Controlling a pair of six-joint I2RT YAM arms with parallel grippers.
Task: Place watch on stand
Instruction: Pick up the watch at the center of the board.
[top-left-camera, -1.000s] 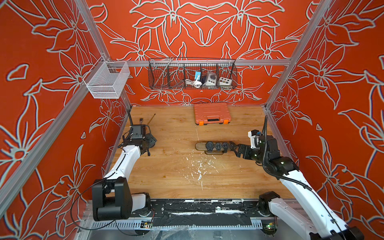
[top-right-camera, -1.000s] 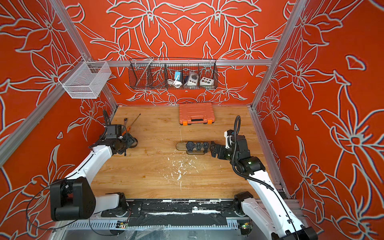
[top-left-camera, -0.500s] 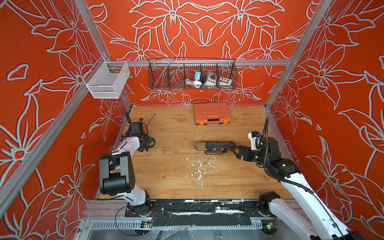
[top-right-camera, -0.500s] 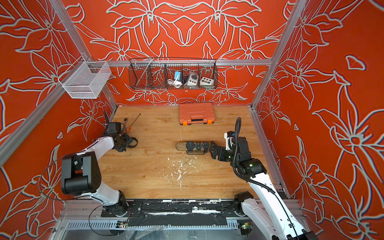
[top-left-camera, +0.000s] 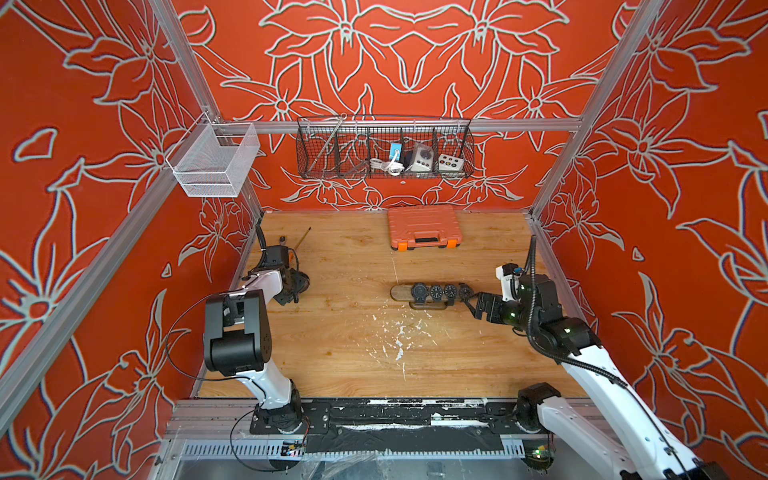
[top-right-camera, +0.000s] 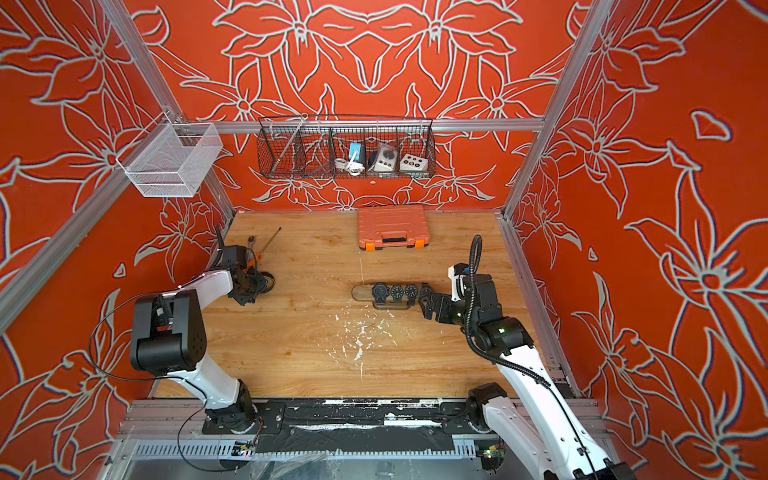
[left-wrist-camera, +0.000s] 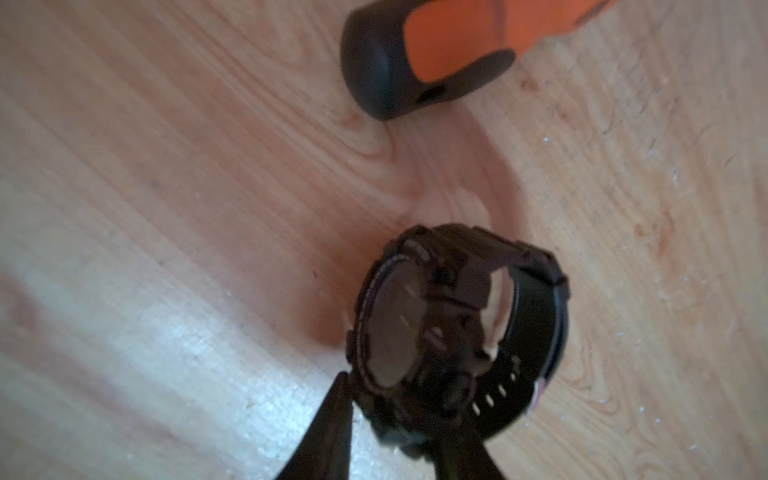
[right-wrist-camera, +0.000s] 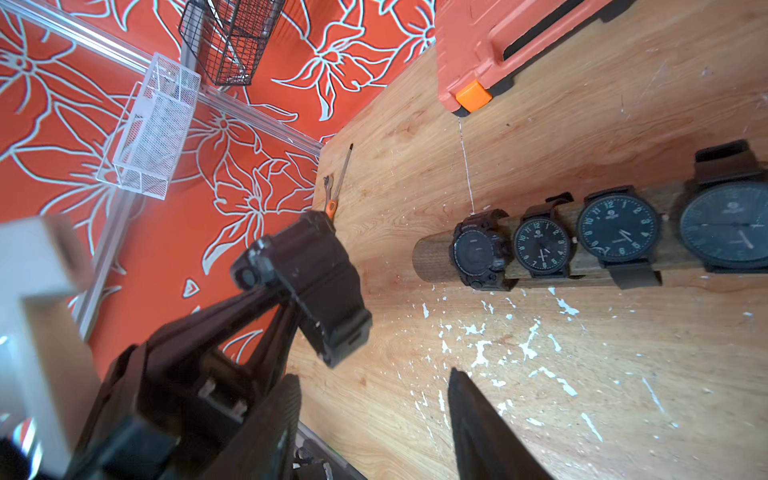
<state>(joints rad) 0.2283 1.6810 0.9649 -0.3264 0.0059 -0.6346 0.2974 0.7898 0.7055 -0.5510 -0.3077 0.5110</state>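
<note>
Folded back, left hand (left-wrist-camera: 399, 419) has closed on watch (left-wrist-camera: 449, 332); right hand (top-left-camera: 471, 300) stays wide open, empty.

Watch dials (right-wrist-camera: 619, 228) on the stand (right-wrist-camera: 432, 259): you can read hour numerals; the small brand marks are illegible.

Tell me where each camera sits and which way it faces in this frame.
Top views: high at the front, looking down at the table; both arms show, left gripper and right gripper.
Left wrist: on the left arm, looking down at the watch between its fingers.
Right wrist: on the right arm, looking along the stand; its open fingers show.
Shared: stand and orange case appear in top and right wrist views.
</note>
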